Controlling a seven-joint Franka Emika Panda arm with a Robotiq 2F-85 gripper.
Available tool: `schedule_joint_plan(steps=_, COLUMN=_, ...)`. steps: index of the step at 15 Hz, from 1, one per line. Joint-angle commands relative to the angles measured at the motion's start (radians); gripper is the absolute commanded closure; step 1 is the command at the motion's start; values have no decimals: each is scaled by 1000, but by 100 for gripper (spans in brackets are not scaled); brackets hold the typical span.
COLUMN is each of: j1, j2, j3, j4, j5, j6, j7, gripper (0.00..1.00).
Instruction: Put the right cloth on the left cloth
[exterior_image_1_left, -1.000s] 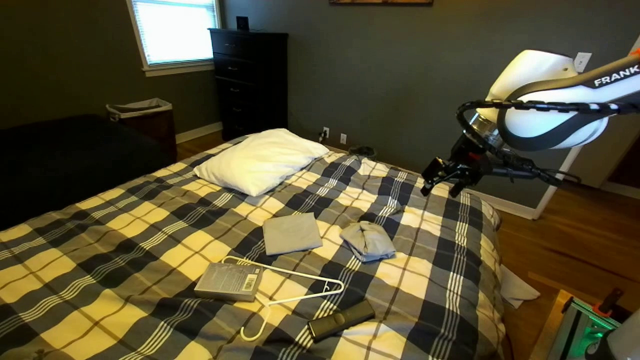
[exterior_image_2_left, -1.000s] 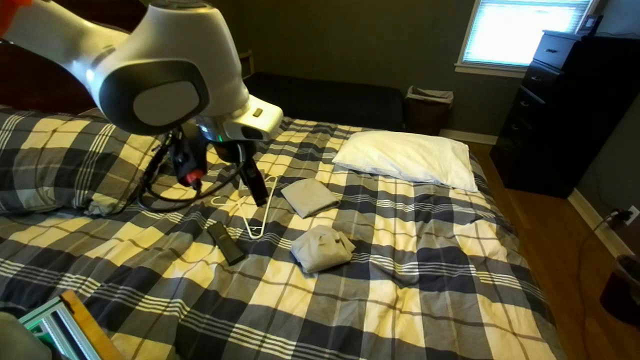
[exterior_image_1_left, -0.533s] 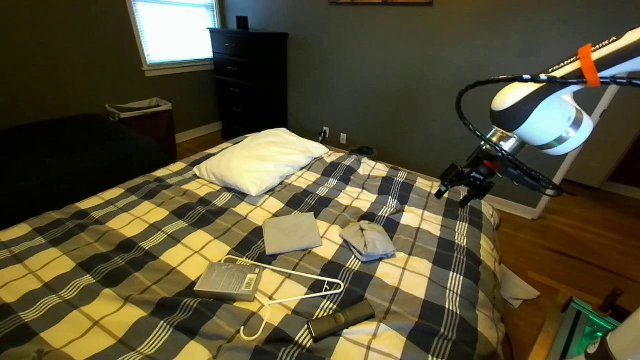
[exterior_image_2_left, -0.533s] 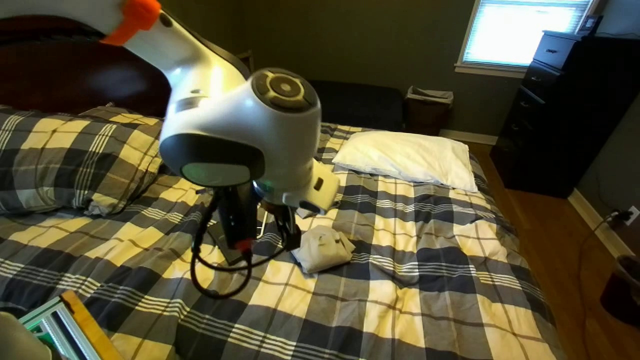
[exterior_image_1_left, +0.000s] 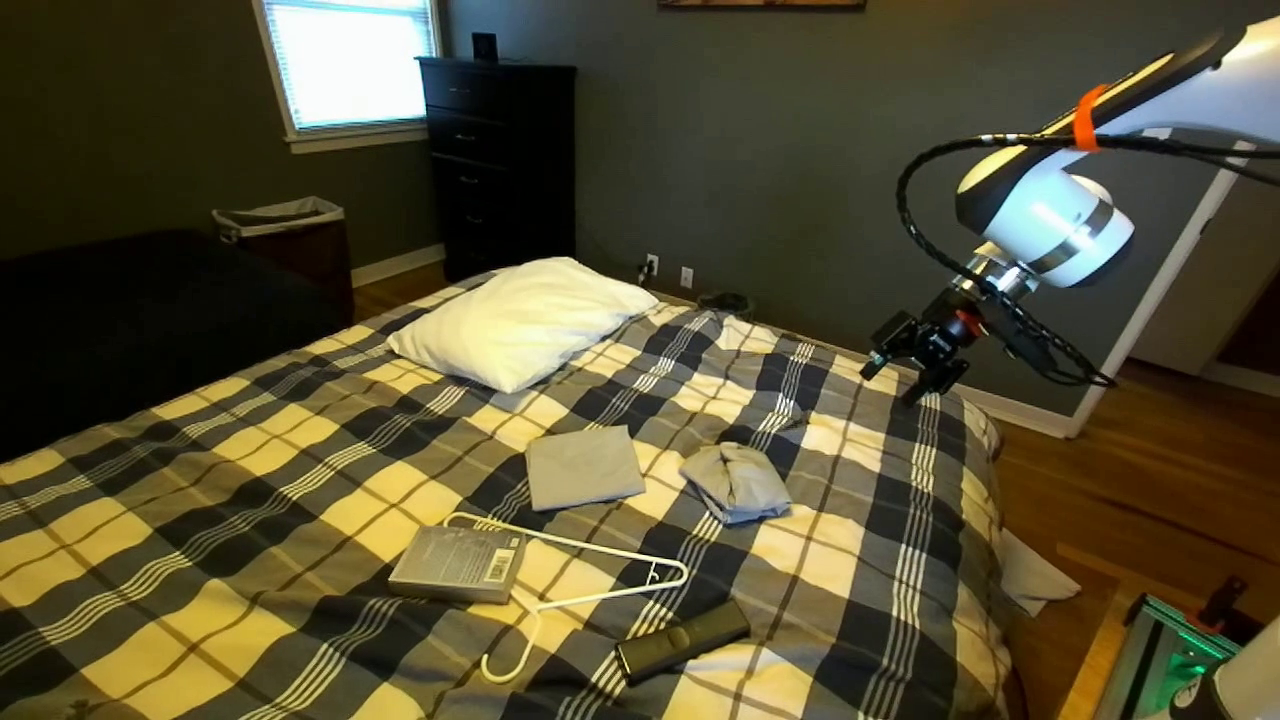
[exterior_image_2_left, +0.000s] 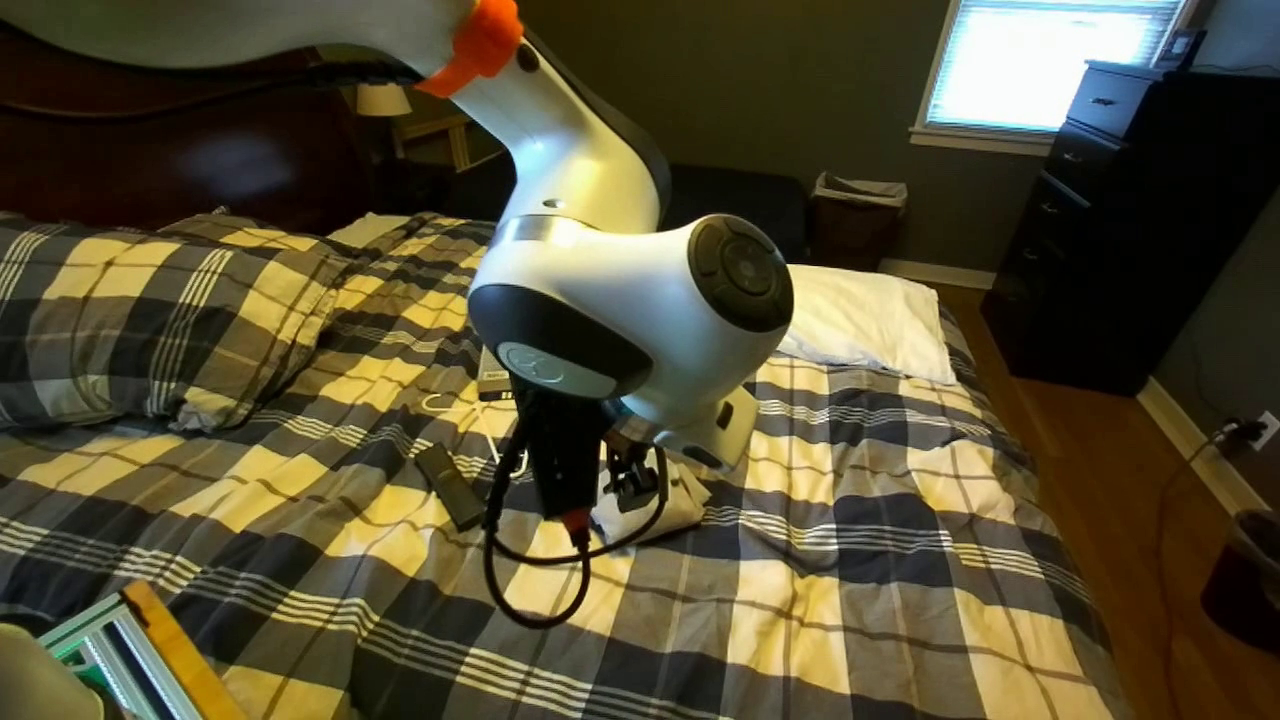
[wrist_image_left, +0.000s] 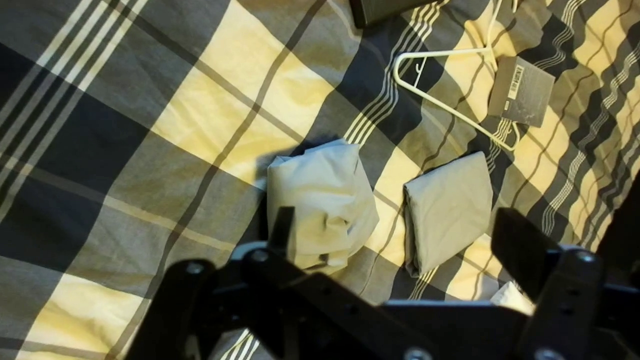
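Observation:
The right cloth (exterior_image_1_left: 738, 485) is a grey, crumpled, bunched cloth on the bed. The left cloth (exterior_image_1_left: 585, 467) is a grey, flat, folded square lying a short gap away. In the wrist view the right cloth (wrist_image_left: 322, 195) lies behind one fingertip, and the left cloth (wrist_image_left: 450, 207) shows between the fingers. My gripper (exterior_image_1_left: 893, 384) is open and empty, in the air above the bed, apart from both cloths; it also shows in the wrist view (wrist_image_left: 395, 220). In an exterior view the gripper (exterior_image_2_left: 632, 485) partly covers the right cloth (exterior_image_2_left: 672, 508), and the arm hides the left cloth.
A white hanger (exterior_image_1_left: 600, 598), a grey box (exterior_image_1_left: 458, 565) and a black remote (exterior_image_1_left: 683, 640) lie on the plaid bed (exterior_image_1_left: 850, 580) near the cloths. A white pillow (exterior_image_1_left: 525, 320) lies at the far side. A plaid pillow (exterior_image_2_left: 160, 320) shows in an exterior view.
The arm has moved a little over the bed, and its wrist has turned. In an exterior view the gripper has moved right and down, now overlapping the right cloth. The cloths have not moved.

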Motion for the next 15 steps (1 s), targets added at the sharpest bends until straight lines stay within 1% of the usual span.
schedule_joint_plan(steps=1, j1=-85, j2=3, j3=85, j4=1, j5=4, j6=-4, j7=-2, gripper=0)
schedule_joint_plan(steps=2, j1=-81, j2=2, j3=91, j4=-8, j5=11, j6=9, j7=27, gripper=0)
schedule_joint_plan(steps=3, j1=-85, j2=42, j3=103, j4=19, j5=35, j6=-22, j7=30, gripper=0)
schedule_joint_plan(steps=4, j1=-99, j2=88, j3=121, j4=46, j5=65, j6=-44, j7=37, gripper=0)
schedule_joint_plan(steps=5, j1=-111, j2=159, j3=136, j4=91, j5=114, j6=-79, j7=-4, gripper=0)
schedule_joint_plan(steps=8, j1=-165, j2=315, j3=192, j4=203, j5=167, j6=-146, j7=3, gripper=0)
schedule_joint_plan(steps=10, j1=-213, j2=426, j3=229, j4=295, j5=176, j6=-209, j7=12, gripper=0)
schedule_joint_plan(steps=12, j1=-247, j2=543, j3=260, j4=399, j5=133, j6=-257, j7=69, gripper=0)
schedule_joint_plan(steps=15, j1=-293, j2=723, j3=307, j4=568, j5=129, j6=-260, j7=119, gripper=0)
